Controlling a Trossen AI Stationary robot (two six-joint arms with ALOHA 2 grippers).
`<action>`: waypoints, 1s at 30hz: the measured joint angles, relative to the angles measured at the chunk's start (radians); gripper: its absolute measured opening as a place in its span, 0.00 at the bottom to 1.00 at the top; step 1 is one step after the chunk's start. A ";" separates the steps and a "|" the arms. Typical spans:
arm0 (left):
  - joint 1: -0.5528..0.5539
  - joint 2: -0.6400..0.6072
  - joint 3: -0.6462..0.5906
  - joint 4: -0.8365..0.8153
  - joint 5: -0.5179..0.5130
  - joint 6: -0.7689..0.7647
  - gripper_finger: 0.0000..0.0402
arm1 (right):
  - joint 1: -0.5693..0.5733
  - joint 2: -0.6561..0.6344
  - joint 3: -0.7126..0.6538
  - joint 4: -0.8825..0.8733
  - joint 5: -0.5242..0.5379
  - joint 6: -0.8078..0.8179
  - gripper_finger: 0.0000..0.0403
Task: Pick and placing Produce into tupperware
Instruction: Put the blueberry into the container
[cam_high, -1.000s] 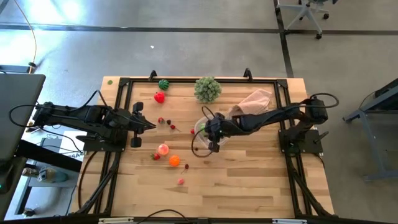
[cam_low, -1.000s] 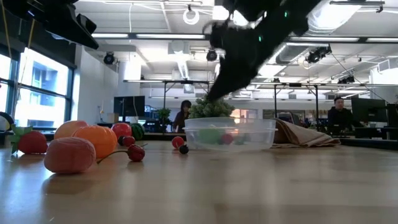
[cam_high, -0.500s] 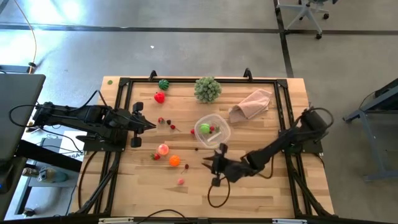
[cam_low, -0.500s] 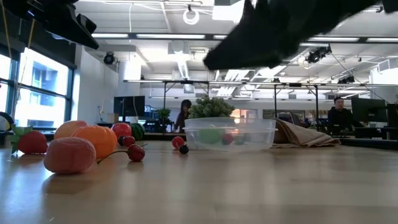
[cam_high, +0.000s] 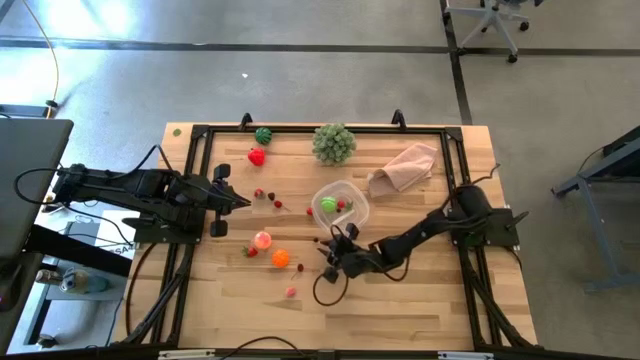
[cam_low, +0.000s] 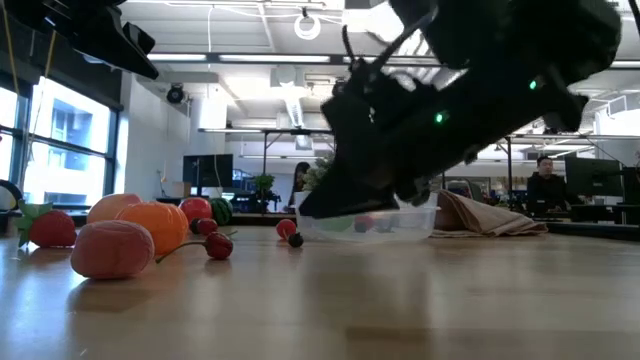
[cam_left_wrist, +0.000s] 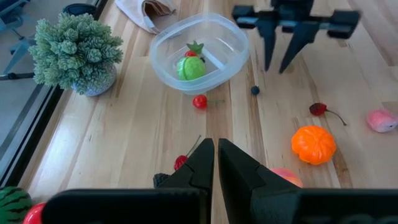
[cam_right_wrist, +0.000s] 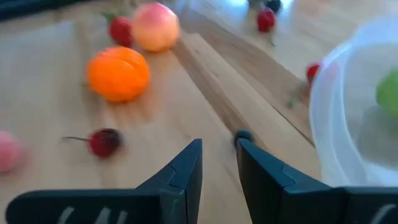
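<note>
The right gripper (cam_high: 331, 252) hangs low over the wooden table (cam_high: 400, 300), its fingers slightly apart and empty, just above a small dark berry (cam_right_wrist: 244, 135) beside the round clear plastic tupperware (cam_high: 340, 205). The container holds a green fruit (cam_left_wrist: 188, 67). An orange toy fruit (cam_high: 280, 258) lies nearby. The left gripper (cam_left_wrist: 216, 163) waits at the left edge, fingers together.

Clear glossy plastic tupperware (cam_high: 340, 203); matt planked wooden table (cam_high: 420, 300).
</note>
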 joint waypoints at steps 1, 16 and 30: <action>0.000 0.000 0.000 0.000 0.000 0.000 0.04 | -0.008 0.007 0.000 -0.005 -0.003 0.008 0.23; 0.000 0.000 0.000 0.000 0.000 0.000 0.04 | -0.043 0.045 0.000 0.002 -0.065 -0.086 0.23; 0.000 0.000 0.000 0.000 0.000 0.000 0.04 | -0.101 0.044 0.000 -0.002 -0.154 -0.044 0.24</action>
